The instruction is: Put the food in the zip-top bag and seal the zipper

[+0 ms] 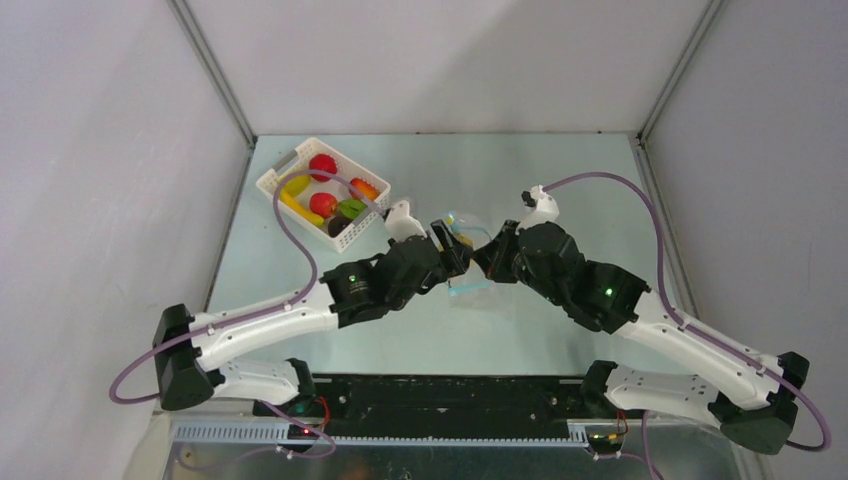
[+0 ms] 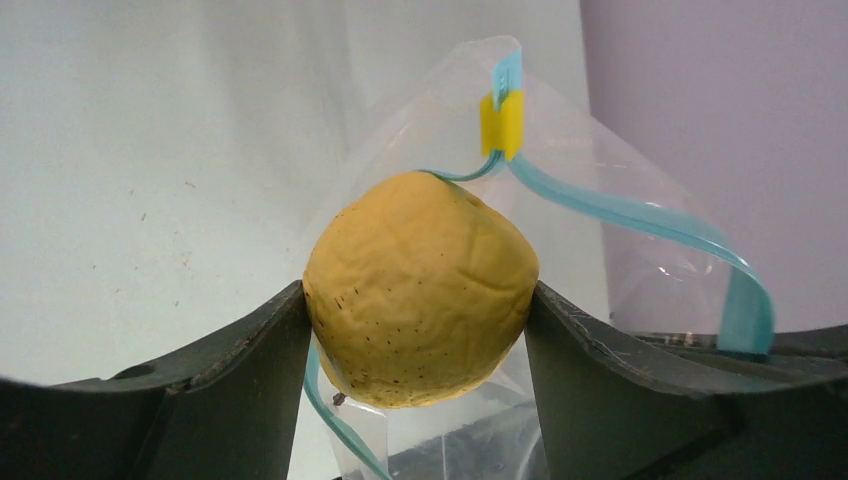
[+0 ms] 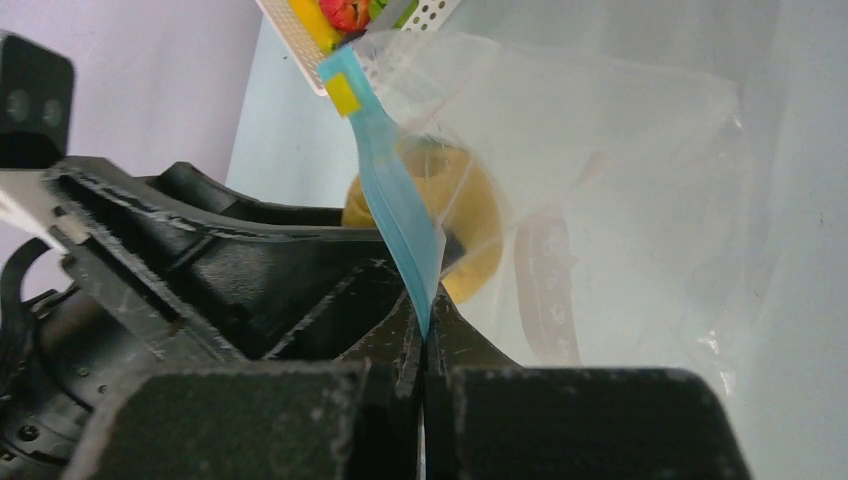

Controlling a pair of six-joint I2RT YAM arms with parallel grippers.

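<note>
My left gripper (image 2: 420, 335) is shut on a yellow-orange, wrinkled round toy fruit (image 2: 420, 290) and holds it at the open mouth of the clear zip-top bag (image 2: 625, 265). The light blue zipper (image 2: 640, 215) curves around the fruit, with a yellow slider (image 2: 502, 124) at its far end. My right gripper (image 3: 425, 335) is shut on the zipper strip (image 3: 400, 215) and holds the bag (image 3: 620, 170) up; the fruit (image 3: 478, 215) shows through the plastic. In the top view both grippers (image 1: 462, 255) (image 1: 484, 262) meet at the bag (image 1: 466, 222) in mid-table.
A white slotted basket (image 1: 278, 178) stands at the back left with several toy foods: red (image 1: 322, 166), yellow (image 1: 296, 188), orange (image 1: 364, 188), green (image 1: 351, 209) and dark ones. Grey walls close in the table on three sides.
</note>
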